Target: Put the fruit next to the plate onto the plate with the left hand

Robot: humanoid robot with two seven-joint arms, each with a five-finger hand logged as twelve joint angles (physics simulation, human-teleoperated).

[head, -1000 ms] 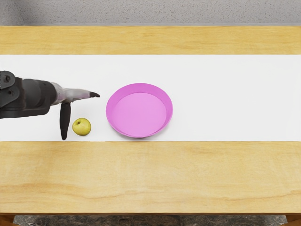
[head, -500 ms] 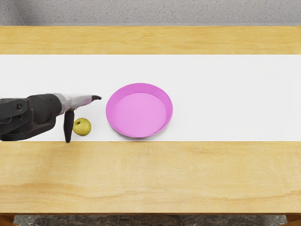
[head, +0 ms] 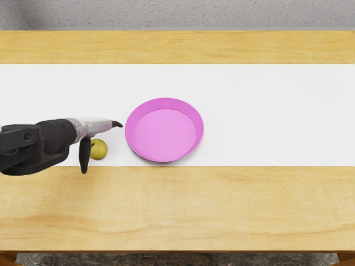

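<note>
Left hand [head: 89,132], fingers [head: 84,156] spread, straddles the yellow-green apple [head: 100,149] beside the pink plate [head: 164,102]; grasp and transfer pending.

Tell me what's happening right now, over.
Open left hand at the apple, no grip yet. Apple on white cloth, left of pink plate, apart from it. Nothing between them. Right hand out of view.
</note>
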